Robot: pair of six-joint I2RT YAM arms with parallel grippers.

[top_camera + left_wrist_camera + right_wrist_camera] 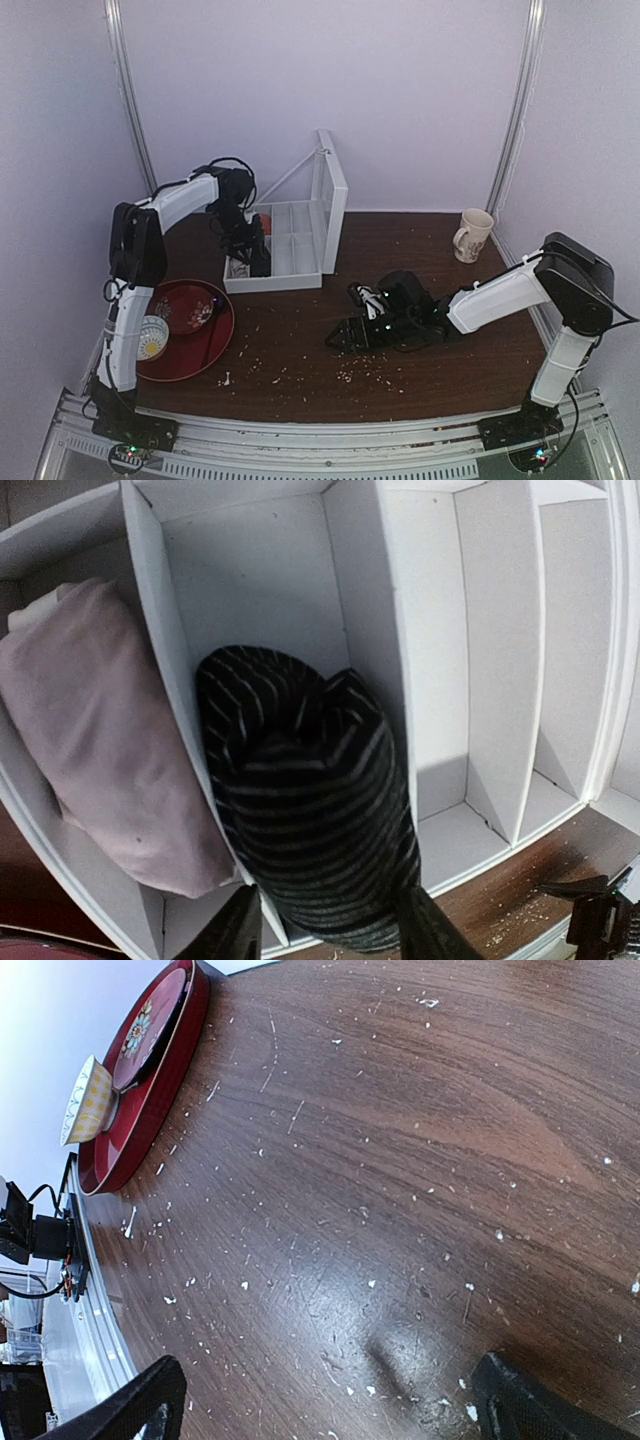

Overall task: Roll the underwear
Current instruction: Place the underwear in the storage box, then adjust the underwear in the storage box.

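The underwear (310,810), rolled into a thick striped bundle, stands in one compartment of a white divided box (500,660), pressed against the dividers on both sides. The neighbouring compartment holds a folded lilac cloth (110,750). The left tool (325,900) hangs directly over the near end of the roll, one finger on each flank and the jaws spread wide. Whether the fingers press the fabric or merely stand beside it cannot be told. The box sits toward the far edge of the tabletop (400,1160), left of centre, its lid (332,195) raised. The right tool (335,1400) lies low over the crumb-strewn middle of the tabletop, well apart from the roll, its jaws fully spread and holding nothing. Near the left edge is a red tray (215,340) with a bowl (152,337); by the far right corner is a mug (472,235).
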